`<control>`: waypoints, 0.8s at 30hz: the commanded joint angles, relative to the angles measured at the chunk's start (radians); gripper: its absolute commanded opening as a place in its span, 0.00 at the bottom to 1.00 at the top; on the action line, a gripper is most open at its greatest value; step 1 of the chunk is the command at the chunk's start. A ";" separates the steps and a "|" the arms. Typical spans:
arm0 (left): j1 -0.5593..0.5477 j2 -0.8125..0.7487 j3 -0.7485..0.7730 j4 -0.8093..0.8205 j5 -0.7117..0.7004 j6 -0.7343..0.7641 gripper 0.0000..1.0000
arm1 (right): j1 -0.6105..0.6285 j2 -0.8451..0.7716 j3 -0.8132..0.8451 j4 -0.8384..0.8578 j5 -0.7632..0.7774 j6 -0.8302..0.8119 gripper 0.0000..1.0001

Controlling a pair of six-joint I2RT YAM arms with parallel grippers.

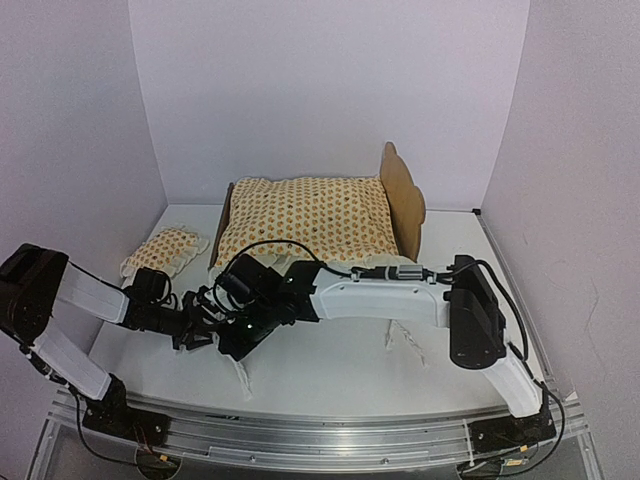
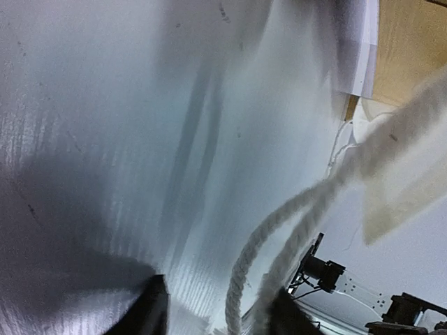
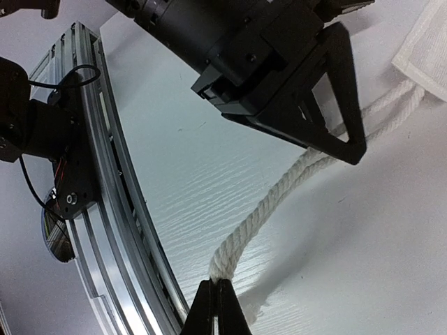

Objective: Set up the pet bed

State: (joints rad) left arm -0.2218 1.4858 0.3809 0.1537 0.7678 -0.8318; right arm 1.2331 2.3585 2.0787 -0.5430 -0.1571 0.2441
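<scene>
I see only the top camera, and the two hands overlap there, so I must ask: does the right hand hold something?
Observer: Yes. In its wrist view the right hand is shut on the end of a white twisted rope.
Operator: Is the left hand closed on this rope too?
Observer: No. In the left wrist view the rope runs between the left hand's fingers, which stand apart.
Operator: Where does the rope lead?
Observer: Toward a cream fabric edge in the corner of the right wrist view.
</scene>
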 commanded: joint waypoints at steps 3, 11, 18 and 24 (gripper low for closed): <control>-0.002 0.039 0.064 -0.059 0.007 0.010 0.01 | -0.004 -0.061 -0.046 0.056 -0.018 0.032 0.00; -0.001 0.054 0.236 -0.307 -0.011 0.149 0.00 | -0.017 -0.055 -0.113 0.068 0.006 0.047 0.16; 0.000 0.110 0.495 -0.641 -0.016 0.417 0.00 | -0.101 -0.066 -0.097 0.137 0.021 0.092 0.64; 0.000 0.094 0.610 -0.768 0.025 0.465 0.00 | -0.155 -0.048 -0.137 0.400 0.035 0.187 0.85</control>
State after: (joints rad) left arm -0.2226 1.5898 0.9032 -0.4526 0.7656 -0.4546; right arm 1.1024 2.3478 1.9384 -0.3349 -0.1442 0.3780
